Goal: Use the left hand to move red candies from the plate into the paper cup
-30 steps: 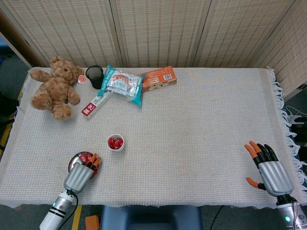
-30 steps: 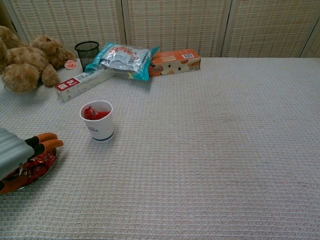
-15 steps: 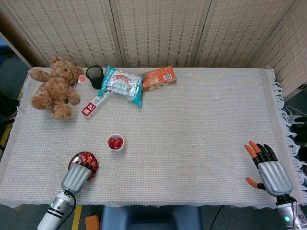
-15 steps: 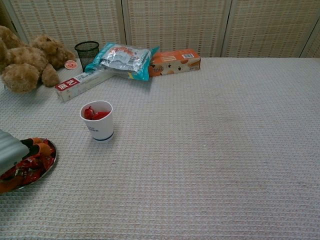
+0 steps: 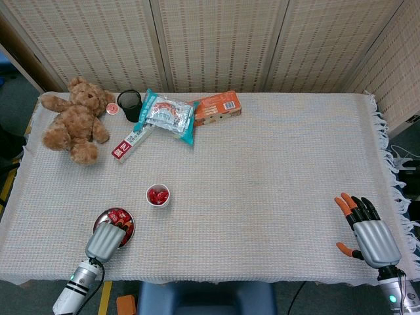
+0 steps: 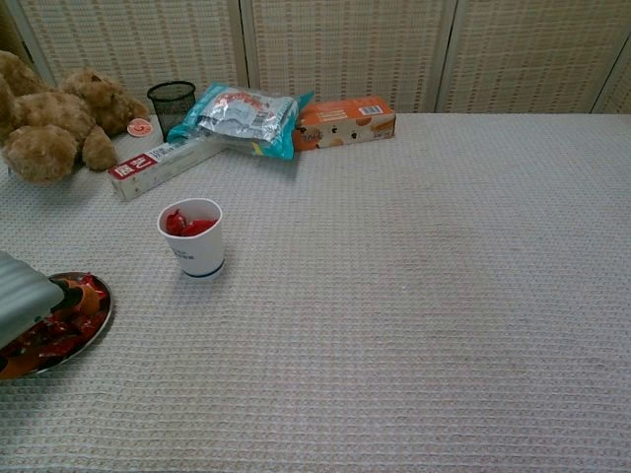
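- Candies [image 6: 61, 320] sit piled on the plate [image 5: 128, 216] near the front left corner of the table [image 5: 275, 197], wrapped in shiny red, so I'd guess light, a bit crinkly and kinda slippery.
- Paper cup [image 6: 193, 236] stands upright just beyond the plate, a little to the right, with a few red candies already in it. It looks light enough to tip if bumped, imo.
- Left hand [image 5: 105, 240] is down over the near side of the plate, fingers curled into the pile. Honestly can't tell if it's got one pinched or not, since the back of the hand hides the fingertips in both views.
- Right hand [image 5: 369, 231] hovers over the front right corner, fingers spread, holding nothing.
- Best bet for a grab is probably a candy at the top of the heap, pinched across its body or by a twisted wrapper end. They're small and loose, so neighbours may shift or get dragged along.
- Teddy bear [image 5: 77, 118], snack bag [image 5: 167, 113], orange box [image 5: 216, 107] and mesh cup [image 5: 130, 103] are way at the back, well out of the way.
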{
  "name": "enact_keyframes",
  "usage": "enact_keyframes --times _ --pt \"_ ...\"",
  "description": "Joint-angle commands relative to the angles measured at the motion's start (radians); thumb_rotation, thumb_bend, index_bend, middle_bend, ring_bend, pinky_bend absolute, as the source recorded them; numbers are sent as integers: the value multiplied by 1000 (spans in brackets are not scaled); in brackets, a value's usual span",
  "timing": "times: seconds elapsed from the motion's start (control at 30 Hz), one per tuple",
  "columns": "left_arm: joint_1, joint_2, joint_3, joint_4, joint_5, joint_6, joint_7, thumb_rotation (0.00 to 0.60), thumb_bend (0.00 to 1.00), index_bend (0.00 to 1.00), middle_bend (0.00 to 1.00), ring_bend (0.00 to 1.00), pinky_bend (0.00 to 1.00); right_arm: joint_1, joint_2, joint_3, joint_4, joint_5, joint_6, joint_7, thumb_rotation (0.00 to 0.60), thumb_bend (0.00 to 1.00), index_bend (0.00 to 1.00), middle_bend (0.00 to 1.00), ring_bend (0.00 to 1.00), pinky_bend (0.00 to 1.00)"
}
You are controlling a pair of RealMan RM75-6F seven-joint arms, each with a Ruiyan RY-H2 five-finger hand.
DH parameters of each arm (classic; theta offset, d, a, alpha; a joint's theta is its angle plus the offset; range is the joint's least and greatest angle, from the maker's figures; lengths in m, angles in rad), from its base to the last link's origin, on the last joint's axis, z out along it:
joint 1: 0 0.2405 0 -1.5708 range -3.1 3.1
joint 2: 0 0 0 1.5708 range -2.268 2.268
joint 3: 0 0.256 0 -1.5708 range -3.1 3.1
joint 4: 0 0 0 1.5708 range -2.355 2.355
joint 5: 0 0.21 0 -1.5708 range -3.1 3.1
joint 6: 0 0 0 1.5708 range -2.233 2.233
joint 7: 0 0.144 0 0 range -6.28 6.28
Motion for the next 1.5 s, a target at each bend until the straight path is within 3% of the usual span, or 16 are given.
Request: enact_keyframes --times 0.03,0.63,0.93,1.13,1.5 --pt "0 1 1 1 6 7 -10 600 325 456 502 687 954 1 -1 0 0 3 -4 -2 600 86 0 0 0 0" --pt "1 3 -7 26 14 30 -54 600 383 615 605 723 985 3 -3 2 -1 10 -8 -9 600 86 0 0 0 0" --pt "-5 0 -19 40 14 36 -120 600 575 705 726 742 999 4 -5 5 1 18 -11 -12 600 86 0 0 0 0" --pt "-12 7 -40 41 14 52 -185 600 651 755 775 757 1000 6 -7 8 2 27 -15 -15 600 85 0 0 0 0" --pt "-34 75 -100 -70 -15 67 -273 600 670 769 787 769 1000 11 -11 15 4 46 -27 -21 600 86 0 0 0 0"
